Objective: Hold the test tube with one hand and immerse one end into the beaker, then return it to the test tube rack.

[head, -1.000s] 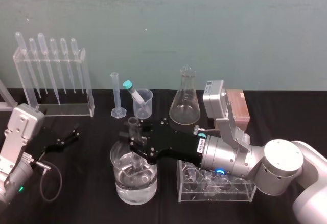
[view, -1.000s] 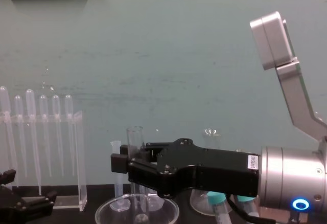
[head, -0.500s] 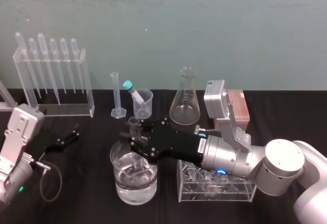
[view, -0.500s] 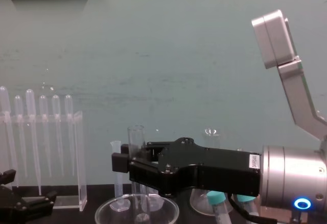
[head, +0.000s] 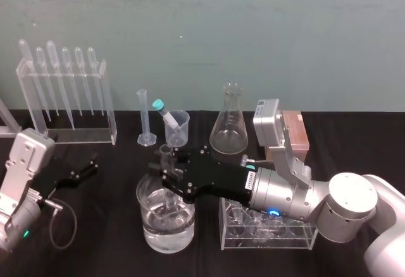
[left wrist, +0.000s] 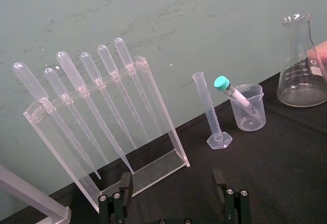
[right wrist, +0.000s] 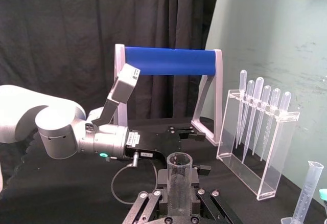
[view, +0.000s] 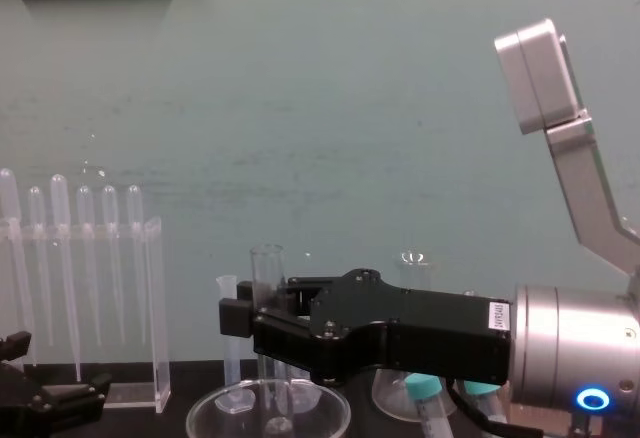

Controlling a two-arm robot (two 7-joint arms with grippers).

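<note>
1. Right gripper [head: 163, 174], one: fingers closed on the test tube, gripping it partway down its length.
2. Test tube [head: 166, 155], one: clear, uncapped and upright between the right gripper's fingers. Its open mouth stands above them and its lower end reaches down inside the large beaker.
3. Large beaker [head: 152, 226], one: directly below the right gripper, part-filled with clear liquid.
4. Pinkish-brown block, one: behind the right gripper's wrist, well apart from the fingers.
5. Test tube rack, one: a clear holder under the right arm's wrist. The chest view shows two teal caps [view: 424, 388] there.
6. Conical flask [head: 229, 125], one: just beyond the right gripper's body. Its printed graduations are too small to read.
7. Small beaker [head: 180, 133], one: beyond the fingertips, with one teal-capped tube [head: 163, 112] leaning in it.
8. Graduated cylinder [head: 144, 120], one: beside the small beaker.
9. Pipette stand [head: 109, 109], one: far beyond the left gripper, holding six pipettes [head: 65, 81].
10. Left gripper [head: 84, 168], one: parked well apart from the large beaker, fingers spread and holding nothing.
11. White label [head: 250, 179], one: on the right wrist, its print illegible.
</note>
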